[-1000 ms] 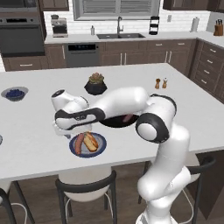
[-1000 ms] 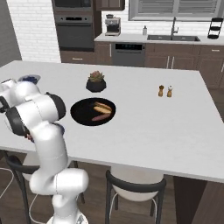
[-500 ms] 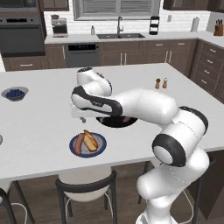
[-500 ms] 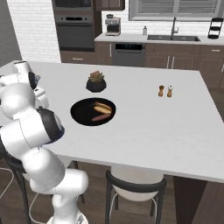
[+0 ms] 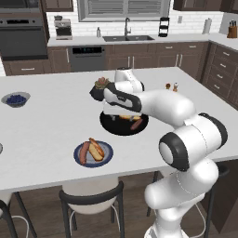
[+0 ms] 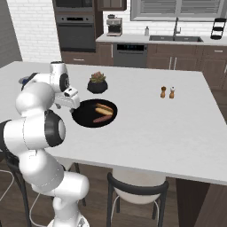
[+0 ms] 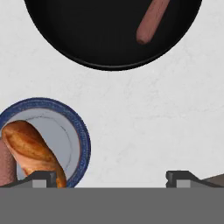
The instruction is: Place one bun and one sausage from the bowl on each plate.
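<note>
The black bowl (image 5: pixel 111 128) (image 6: pixel 82 116) (image 7: pixel 87 48) sits mid-counter holding one bun (image 5: pixel 124 117) (image 6: pixel 104 107) and one sausage (image 5: pixel 136 124) (image 6: pixel 99 119) (image 7: pixel 151 22). In front of it lies the blue-rimmed plate (image 5: pixel 108 151) (image 7: pixel 83 135), carrying a bun (image 5: pixel 96 148) (image 7: pixel 33 151) beside a sausage (image 5: pixel 84 152). A sliver of the pale grey plate (image 5: pixel 1 148) shows at the counter's far left. My gripper (image 7: pixel 112 177) hangs open and empty above bare counter between bowl and blue-rimmed plate, pointing down.
A black pot with a succulent (image 5: pixel 101 83) (image 6: pixel 97 83) stands just behind the bowl, close to my hand. A small bowl of blue berries (image 5: pixel 16 98) sits far left. Two shakers (image 5: pixel 171 86) (image 6: pixel 167 92) stand to the right. Stools (image 5: pixel 90 195) (image 6: pixel 137 188) line the front edge.
The arm has swung up and away from the blue-rimmed plate toward the black bowl. The bun and sausage stay on that plate. The jaws have stayed wide.
</note>
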Motion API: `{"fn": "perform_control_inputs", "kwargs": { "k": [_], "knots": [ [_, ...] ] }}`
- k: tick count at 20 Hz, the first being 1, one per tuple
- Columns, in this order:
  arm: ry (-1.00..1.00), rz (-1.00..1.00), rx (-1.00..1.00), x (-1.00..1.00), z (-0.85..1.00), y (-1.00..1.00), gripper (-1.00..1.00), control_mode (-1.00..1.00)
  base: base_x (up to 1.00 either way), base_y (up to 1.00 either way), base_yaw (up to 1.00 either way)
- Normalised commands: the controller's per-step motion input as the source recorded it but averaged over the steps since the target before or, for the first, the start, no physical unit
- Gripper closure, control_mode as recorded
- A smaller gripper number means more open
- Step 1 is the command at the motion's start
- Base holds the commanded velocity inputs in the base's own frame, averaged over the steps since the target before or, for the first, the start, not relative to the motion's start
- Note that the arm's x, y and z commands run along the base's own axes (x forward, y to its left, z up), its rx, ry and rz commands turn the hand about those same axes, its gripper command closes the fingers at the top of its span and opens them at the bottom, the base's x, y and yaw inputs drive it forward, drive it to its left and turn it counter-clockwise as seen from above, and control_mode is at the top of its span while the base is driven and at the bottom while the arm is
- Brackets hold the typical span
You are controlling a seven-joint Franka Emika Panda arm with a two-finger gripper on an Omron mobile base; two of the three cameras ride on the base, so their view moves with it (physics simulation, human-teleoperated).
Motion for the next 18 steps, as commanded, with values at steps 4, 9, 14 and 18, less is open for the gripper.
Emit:
{"fn": "perform_control_inputs", "kwargs": {
  "k": [4, 9, 14, 18],
  "knots": [
    [0.00, 0.01, -0.12, 0.83, 0.00, -0.49, -1.00, -1.00, 0.00, 0.00, 0.00],
    [0.00, 0.11, -0.14, 0.67, -0.31, -0.33, -1.00, -1.00, 0.00, 0.00, 0.00],
    [0.00, 0.17, -0.16, 0.77, -0.29, -0.23, -1.00, -1.00, 0.00, 0.00, 0.00],
    [0.00, 0.18, -0.14, 0.80, -0.30, -0.31, -1.00, -1.00, 0.00, 0.00, 0.00]
  ]
}}
